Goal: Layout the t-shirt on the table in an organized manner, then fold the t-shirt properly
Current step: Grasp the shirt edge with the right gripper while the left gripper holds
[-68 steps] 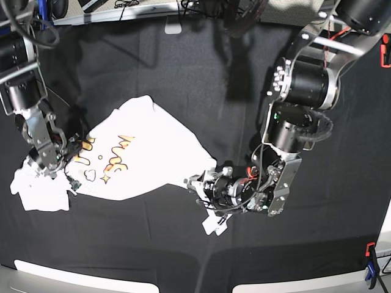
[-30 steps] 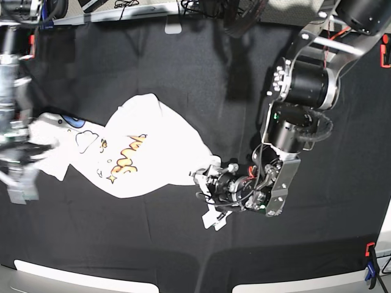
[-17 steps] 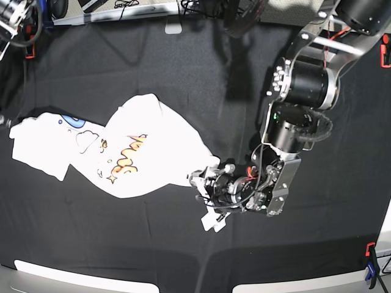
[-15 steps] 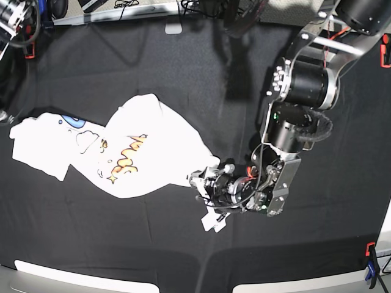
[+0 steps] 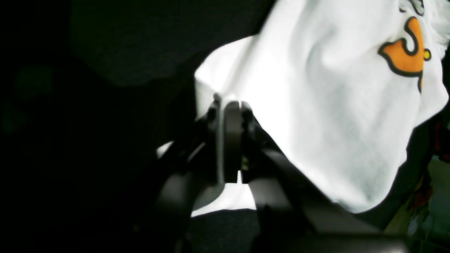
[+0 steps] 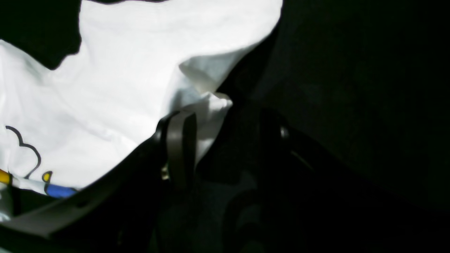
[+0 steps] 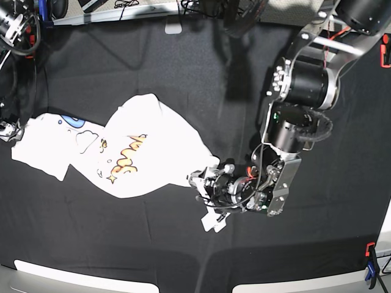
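Base view: you are laying out the shirt (image 7: 131, 152), not yet folding.
Left gripper (image 5: 228, 105) is clamping a hem corner; right gripper (image 6: 225, 140) is gaping beside cloth, so regrasp and spread.

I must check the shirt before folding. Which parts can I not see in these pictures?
- Base view: the t-shirt corner near the left gripper lies under the arm.
- Base view: the right gripper is cut by the edge.
- Left wrist view: the table is too dark.
- Right wrist view: the far finger is lost in shadow.
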{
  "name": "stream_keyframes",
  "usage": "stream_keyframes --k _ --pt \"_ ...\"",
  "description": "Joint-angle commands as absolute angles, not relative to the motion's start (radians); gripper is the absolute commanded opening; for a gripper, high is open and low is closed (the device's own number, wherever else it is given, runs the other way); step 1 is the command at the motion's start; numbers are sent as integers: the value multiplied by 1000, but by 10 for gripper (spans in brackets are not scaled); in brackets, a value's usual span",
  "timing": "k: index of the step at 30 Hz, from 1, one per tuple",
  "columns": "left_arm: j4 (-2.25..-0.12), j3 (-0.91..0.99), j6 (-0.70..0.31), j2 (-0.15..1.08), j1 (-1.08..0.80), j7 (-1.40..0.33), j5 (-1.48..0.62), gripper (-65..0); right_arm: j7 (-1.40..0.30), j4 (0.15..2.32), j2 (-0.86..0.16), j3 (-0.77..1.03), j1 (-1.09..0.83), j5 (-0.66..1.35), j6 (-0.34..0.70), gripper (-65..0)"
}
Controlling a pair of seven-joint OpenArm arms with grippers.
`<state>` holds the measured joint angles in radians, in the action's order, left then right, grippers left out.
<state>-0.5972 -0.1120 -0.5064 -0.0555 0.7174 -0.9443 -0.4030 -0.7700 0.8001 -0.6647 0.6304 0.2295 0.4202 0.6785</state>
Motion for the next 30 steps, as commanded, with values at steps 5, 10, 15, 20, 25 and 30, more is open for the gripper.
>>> stream_keyframes --k 5,10,15,20,25,30 --pt "-613 -112 -517 -64 754 -935 -421 -650 -834 816 -696 635 247 515 698 -360" --pt "-613 -112 -517 -64 754 -934 -420 -650 -839 839 -697 635 247 525 698 -360" --pt "-613 -112 -517 -64 754 -935 -421 -650 -839 866 -714 633 246 501 698 -360" --pt "-613 -112 -517 -64 754 -935 -420 -650 -844 882 -746 633 246 503 698 -360" --pt "-613 -112 -517 -64 754 -934 -421 -650 -844 882 -761 633 246 532 698 -360" --pt "-613 -112 -517 -64 753 -935 -420 -650 -820 881 -732 633 247 531 698 -362"
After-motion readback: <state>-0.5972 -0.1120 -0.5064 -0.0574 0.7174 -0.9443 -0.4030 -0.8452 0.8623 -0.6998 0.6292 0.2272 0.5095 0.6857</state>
